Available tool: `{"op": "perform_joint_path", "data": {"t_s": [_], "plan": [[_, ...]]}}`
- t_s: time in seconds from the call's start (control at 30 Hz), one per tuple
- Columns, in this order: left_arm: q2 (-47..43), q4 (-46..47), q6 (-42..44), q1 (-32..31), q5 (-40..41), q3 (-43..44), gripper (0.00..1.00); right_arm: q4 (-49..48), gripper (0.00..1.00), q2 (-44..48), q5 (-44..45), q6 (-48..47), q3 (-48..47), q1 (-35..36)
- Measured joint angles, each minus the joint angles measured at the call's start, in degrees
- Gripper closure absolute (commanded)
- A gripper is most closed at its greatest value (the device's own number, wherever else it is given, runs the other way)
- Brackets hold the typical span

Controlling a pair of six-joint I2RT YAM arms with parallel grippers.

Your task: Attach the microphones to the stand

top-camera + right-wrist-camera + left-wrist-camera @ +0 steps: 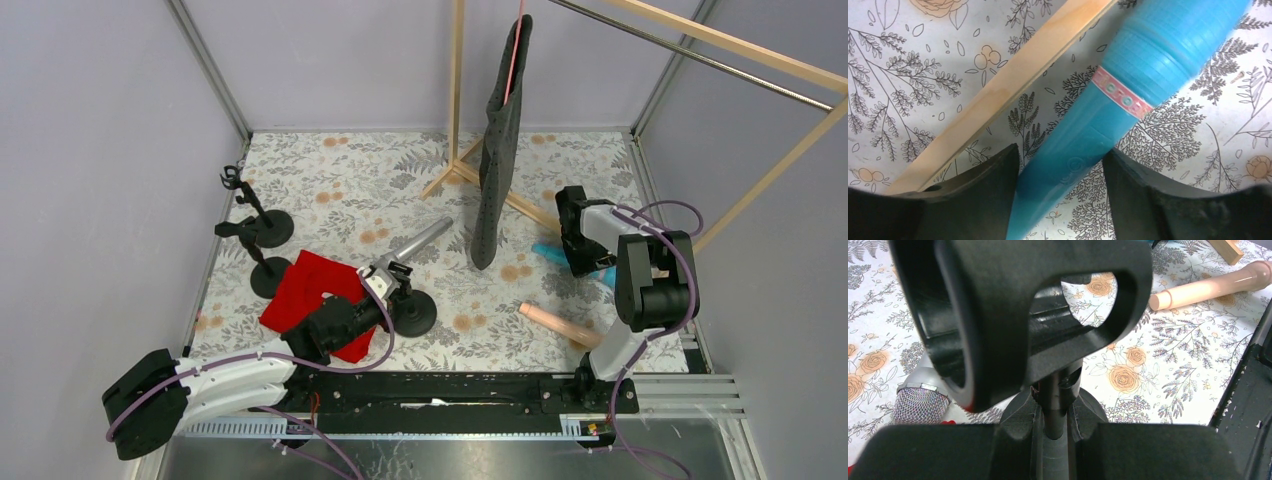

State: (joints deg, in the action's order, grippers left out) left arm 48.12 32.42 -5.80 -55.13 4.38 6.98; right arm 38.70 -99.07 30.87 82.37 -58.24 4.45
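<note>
Firmly, the left gripper (1054,440) was clamped on the stem of the black stand (413,312). The right gripper (1063,200) straddled the cyan microphone (1158,55) lying on the worktop (350,180) beside a wooden rail (1013,85); its grip unclear.

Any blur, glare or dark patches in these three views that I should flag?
Top external: evenly lit and sharp, no glare. Left wrist: the microphone stand's clip fills the frame, dark and soft, while the peach microphone behind it is crisp. Right wrist: the cyan microphone blurs toward its wide end; the tablecloth is sharp.
</note>
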Motion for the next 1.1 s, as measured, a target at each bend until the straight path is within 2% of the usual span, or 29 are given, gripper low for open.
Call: {"op": "perform_joint_path", "data": {"t_s": [0.07, 0.17, 0.27, 0.33, 0.6, 0.8, 0.9, 1.0, 1.1], "plan": [[0.00, -0.02, 0.00, -0.02, 0.00, 0.00, 0.99, -1.27, 0.44, 0.02, -0.07, -1.07, 0.48, -0.02], [0.00, -0.44, 0.04, -0.07, 0.07, 0.00, 0.99, -2.56, 0.57, 1.05, -0.20, -2.78, 1.88, -0.02], [0.00, -1.38, 0.07, -0.17, 0.13, 0.00, 0.99, -5.11, 0.72, 3.04, -0.98, -6.93, 4.28, -0.02], [0.00, -1.99, 0.22, -0.24, 0.15, 0.00, 0.99, -8.35, 0.78, 5.14, -2.71, -11.02, 6.60, -0.02], [1.36, -1.22, 0.81, -0.33, 0.15, 0.00, 0.99, -22.12, 0.80, 15.56, -11.87, -26.01, 18.16, 4.68], [1.90, -0.59, 1.14, -0.35, 0.15, 0.00, 0.99, -31.17, 0.75, 16.35, -19.67, -36.63, 20.22, 10.67], [1.90, -0.61, 1.27, -0.39, 0.15, 0.00, 0.99, -32.39, 0.67, 14.14, -23.10, -41.97, 18.27, 12.04], [1.88, -0.63, 1.29, -0.39, 0.17, 0.00, 0.99, -31.80, 0.41, 11.08, -24.39, -46.29, 15.30, 12.46], [1.88, -0.66, 1.31, -0.42, 0.20, 0.00, 0.98, -31.12, 0.26, 10.38, -24.04, -49.18, 14.36, 12.50]]}}
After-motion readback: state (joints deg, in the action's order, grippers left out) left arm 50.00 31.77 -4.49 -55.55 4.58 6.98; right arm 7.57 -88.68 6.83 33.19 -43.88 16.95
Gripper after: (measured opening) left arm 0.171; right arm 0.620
